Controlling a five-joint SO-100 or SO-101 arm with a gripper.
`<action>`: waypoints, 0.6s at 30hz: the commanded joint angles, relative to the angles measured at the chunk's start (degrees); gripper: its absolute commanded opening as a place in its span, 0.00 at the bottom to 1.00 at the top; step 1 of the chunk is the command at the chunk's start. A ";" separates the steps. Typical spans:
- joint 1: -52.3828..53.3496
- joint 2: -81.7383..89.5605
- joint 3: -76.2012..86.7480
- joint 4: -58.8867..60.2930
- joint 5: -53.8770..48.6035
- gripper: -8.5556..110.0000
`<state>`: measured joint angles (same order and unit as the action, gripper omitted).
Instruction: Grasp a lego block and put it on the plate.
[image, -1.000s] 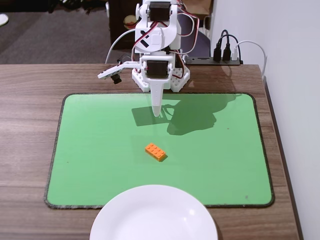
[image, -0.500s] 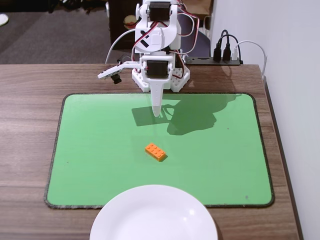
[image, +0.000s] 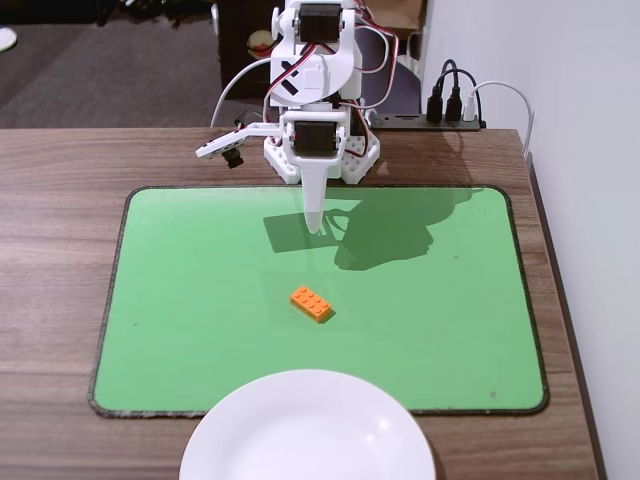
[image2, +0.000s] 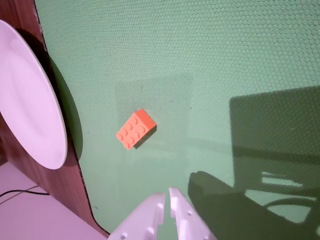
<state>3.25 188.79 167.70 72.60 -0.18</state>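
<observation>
Lego block (image: 311, 304): orange, studs up, lying askew near the middle of the green mat (image: 200, 300), toward its front edge. Likely light, rigid and smooth-sided; best pinched across its two long flanks. Plate (image: 250, 430): white, glossy, empty, overlapping the mat's front edge. Gripper (image: 314, 222): poised near the mat's back edge, well apart from the block, fingers nearly together, holding nothing.
</observation>
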 joint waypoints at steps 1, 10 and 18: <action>-0.09 -0.26 -0.35 0.09 -0.35 0.08; 0.70 -0.97 -0.44 -0.26 -0.44 0.08; 2.81 -9.14 -2.90 -4.48 -2.72 0.08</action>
<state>5.45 181.05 167.70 69.35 -2.20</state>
